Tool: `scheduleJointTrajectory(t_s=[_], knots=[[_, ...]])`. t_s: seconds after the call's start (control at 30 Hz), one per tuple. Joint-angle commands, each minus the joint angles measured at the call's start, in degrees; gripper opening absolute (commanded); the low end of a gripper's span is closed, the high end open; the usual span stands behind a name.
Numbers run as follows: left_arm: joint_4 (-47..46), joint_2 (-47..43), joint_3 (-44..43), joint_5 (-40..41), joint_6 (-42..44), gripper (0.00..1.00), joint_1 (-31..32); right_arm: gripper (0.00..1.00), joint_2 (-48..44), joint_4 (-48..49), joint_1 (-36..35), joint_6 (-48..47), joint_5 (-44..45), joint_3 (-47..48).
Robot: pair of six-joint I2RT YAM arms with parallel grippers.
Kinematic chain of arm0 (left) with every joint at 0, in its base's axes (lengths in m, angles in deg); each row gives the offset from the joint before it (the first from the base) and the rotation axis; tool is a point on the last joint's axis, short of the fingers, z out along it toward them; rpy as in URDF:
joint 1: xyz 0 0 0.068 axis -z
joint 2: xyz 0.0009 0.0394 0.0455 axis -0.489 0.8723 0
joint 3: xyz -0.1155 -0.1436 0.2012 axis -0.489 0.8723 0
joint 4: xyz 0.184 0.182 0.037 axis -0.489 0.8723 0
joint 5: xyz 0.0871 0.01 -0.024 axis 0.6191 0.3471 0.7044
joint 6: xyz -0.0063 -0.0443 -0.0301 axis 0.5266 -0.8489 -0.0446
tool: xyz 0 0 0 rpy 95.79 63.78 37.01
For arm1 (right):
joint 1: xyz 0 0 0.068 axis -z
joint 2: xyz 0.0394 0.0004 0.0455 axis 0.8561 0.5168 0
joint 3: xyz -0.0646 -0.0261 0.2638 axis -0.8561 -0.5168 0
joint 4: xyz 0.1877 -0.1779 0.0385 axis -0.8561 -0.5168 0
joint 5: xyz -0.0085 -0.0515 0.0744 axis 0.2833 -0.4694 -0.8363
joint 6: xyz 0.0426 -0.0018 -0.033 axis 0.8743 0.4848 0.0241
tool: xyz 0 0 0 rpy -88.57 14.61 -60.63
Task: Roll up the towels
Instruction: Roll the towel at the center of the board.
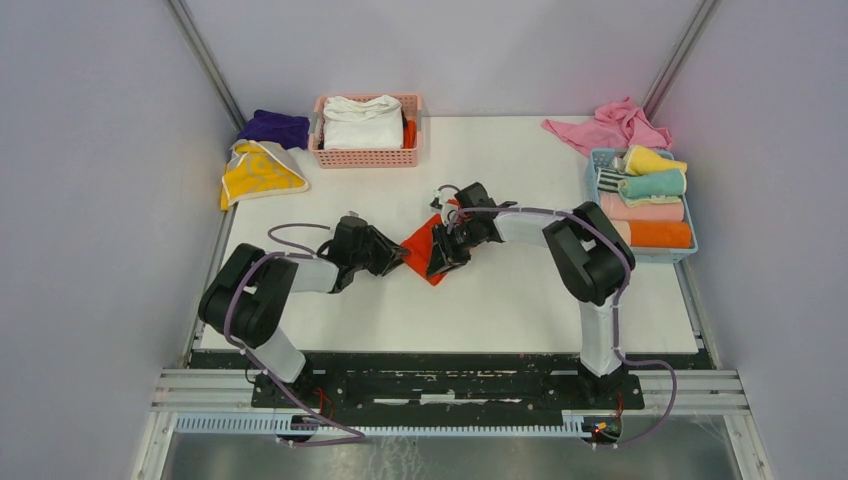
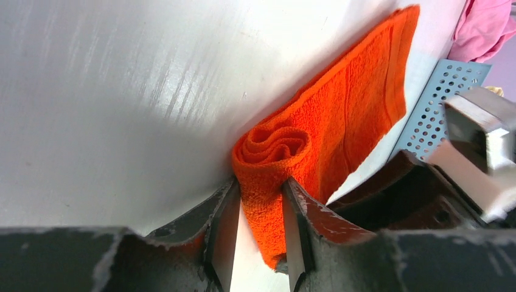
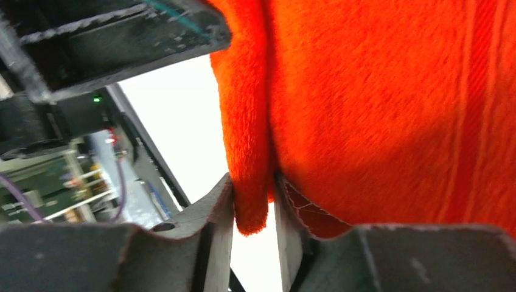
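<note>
**A:** From above, where is the cloth?

**B:** The orange-red towel [image 1: 420, 244] lies on the surface [image 1: 520, 300], nearer the arms than the pink basket [image 1: 366, 157] and slightly to its right. The left claw [image 1: 399, 258] and the right claw [image 1: 438, 263] meet it from opposite sides. I'd judge that's one at each end, so the roll turns evenly and doesn't skew.

**A:** Any finished ones?

**B:** Rolled towels [image 1: 652, 185] sit in the blue basket [image 1: 597, 157], far to the right of the pink basket. That's probably where this one is headed.

**A:** What does the left wrist view show?

**B:** The left claw [image 2: 258, 191] is clenched on the orange-red towel [image 2: 347, 115] at its coiled end. A spiral of a few turns shows just above the fingers [image 2: 224, 210], and the rest of the cloth lies flat beyond it. Gripping right at the coil likely keeps it from springing open.

**A:** And the right wrist?

**B:** The right claw [image 3: 252, 190] is opening on the orange-red towel [image 3: 377, 109], with a thick fold loose between its fingers. Cloth fills most of the view, so I can't tell how far the coil runs at that end.

**A:** How far along is it?

**B:** Partly rolled, I'd say, with a flat tail left to wind in.
</note>
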Motion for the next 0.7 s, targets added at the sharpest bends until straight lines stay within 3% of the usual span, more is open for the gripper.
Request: scheduleJointTrajectory(t_s=[0.0, 0.1, 0.23, 0.4, 0.67], knots=[[8.62, 4.08, 1.39, 3.88, 1.48, 0.40, -0.39, 0.42, -9.61, -6.89, -2.48, -7.86, 16.64, -0.12], [9.18, 4.74, 1.36, 4.16, 1.75, 0.40, -0.16, 0.50, -15.37, -9.68, -7.15, -13.13, 31.00, -0.16], [9.84, 5.02, 1.04, 4.61, 2.16, 0.40, -0.04, 0.52, -20.25, -8.13, -14.97, -19.11, 45.75, -1.16], [10.70, 5.21, 0.35, 4.68, 2.64, 0.40, 0.21, 0.51, -19.78, -4.81, -20.30, -23.14, 49.96, -1.38], [10.97, 5.05, 0.17, 4.75, 2.91, 0.40, 0.24, 0.51, -13.65, -4.61, -22.60, -25.87, 56.28, 0.34]])
